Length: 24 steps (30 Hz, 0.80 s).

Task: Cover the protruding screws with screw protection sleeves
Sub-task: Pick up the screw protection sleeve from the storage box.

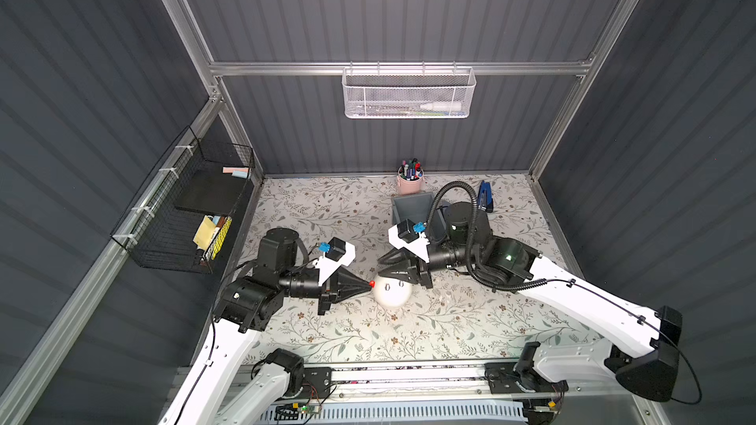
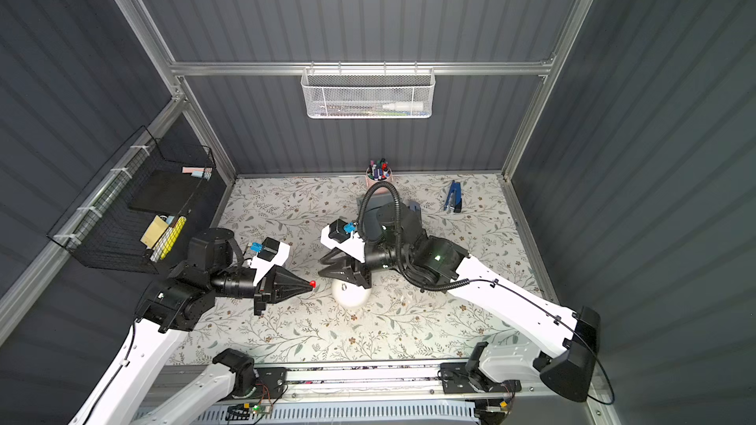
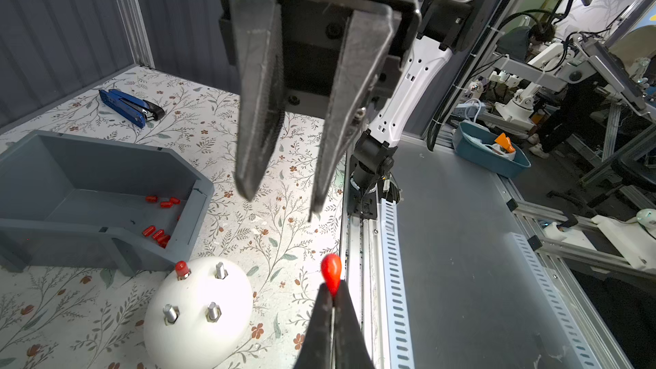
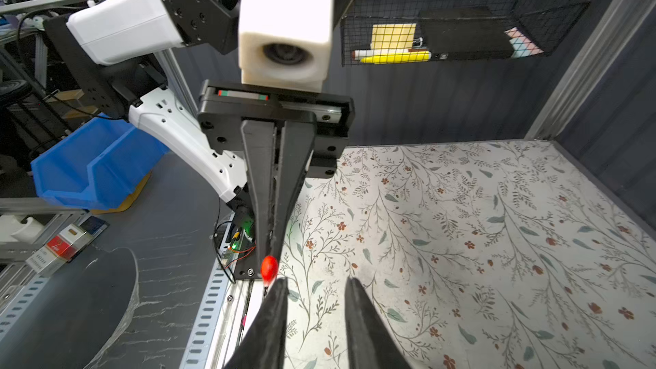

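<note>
Top views: black left gripper (image 1: 369,283) at centre-left, fingers clenched on a small bright red plastic sleeve (image 1: 372,283) that pokes past their tips; sleeve close beside the left edge of the white rounded dome (image 1: 393,296) at mid-frame on the floral-print surface (image 1: 450,333); it does not touch the dome; black right gripper (image 1: 381,266) over the dome's upper edge, fingers spread, nothing seen between them; open-topped grey plastic bin (image 1: 411,208) above the dome, partly behind the right arm; sleeve (image 2: 313,283) seems to meet the dome's left edge in the top left view, but a clear gap parts them in the top right view.

Left wrist view: dome (image 3: 198,328) carries four short silvery metal screws (image 3: 213,311); three bare, one under a fitted red sleeve (image 3: 182,269); held sleeve (image 3: 331,273) pinched at the left gripper (image 3: 332,301) tips, apart from the dome; right gripper (image 3: 282,200) hangs over the surface, fingers (image 3: 259,108) apart, gap empty; bin (image 3: 106,172) just beside the dome, loose red sleeves (image 3: 158,233) on its floor; blue stapler (image 3: 131,104) beyond the bin.

Right wrist view: right gripper (image 4: 317,283) fingers parted, only surface between them; left gripper (image 4: 268,243) fingers pressed together, sleeve (image 4: 269,267) at their tips, just beside one right fingertip (image 4: 280,291).
</note>
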### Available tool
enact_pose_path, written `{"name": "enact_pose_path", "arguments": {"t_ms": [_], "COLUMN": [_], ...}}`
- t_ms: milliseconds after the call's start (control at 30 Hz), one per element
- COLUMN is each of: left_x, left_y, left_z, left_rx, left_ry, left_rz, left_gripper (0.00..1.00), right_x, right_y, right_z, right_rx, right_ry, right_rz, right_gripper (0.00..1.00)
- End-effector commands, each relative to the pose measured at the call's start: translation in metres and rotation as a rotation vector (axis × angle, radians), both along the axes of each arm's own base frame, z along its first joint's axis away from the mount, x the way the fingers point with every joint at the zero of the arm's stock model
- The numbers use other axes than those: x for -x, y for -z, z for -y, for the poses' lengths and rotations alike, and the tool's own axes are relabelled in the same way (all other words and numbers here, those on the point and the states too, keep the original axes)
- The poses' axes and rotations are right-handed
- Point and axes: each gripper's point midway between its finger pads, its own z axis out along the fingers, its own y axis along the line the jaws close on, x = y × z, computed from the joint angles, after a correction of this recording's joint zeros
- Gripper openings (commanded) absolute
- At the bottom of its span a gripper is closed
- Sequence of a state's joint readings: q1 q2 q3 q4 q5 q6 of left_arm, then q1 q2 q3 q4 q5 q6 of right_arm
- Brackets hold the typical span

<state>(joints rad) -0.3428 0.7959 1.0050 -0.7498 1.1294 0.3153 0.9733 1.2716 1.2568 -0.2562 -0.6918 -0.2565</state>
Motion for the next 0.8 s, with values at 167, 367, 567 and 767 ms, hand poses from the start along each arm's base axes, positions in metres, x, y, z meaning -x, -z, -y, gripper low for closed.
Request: {"name": "enact_pose_path", "arguments": {"t_ms": [167,367,567,767], "left_x": [0.007,0.01,0.011,0.01], "left_y": [-0.009,-0.011,-0.012,-0.009], "left_z": [0.0,0.0,0.001,0.001], "left_rx": [0.013,0.026,0.035,0.027], "left_ry": [0.033,0.046,0.056,0.052], "left_rz": [0.016,0.016,0.015,0.008], "left_gripper": [0.0,0.0,0.0,0.0], "right_x": [0.025,0.029,0.03,0.028], "right_y": [-0.01,0.0,0.003,-0.001], "right_z": [-0.005,-0.012,-0.016,-0.013], "right_rx": [0.0,0.043,0.058,0.038], "right_ry": [-0.113,-0.122,-0.127,-0.108], "right_rz": [0.022,0.021,0.041,0.067], "right_gripper": [0.3,0.23,0.14,0.09]}}
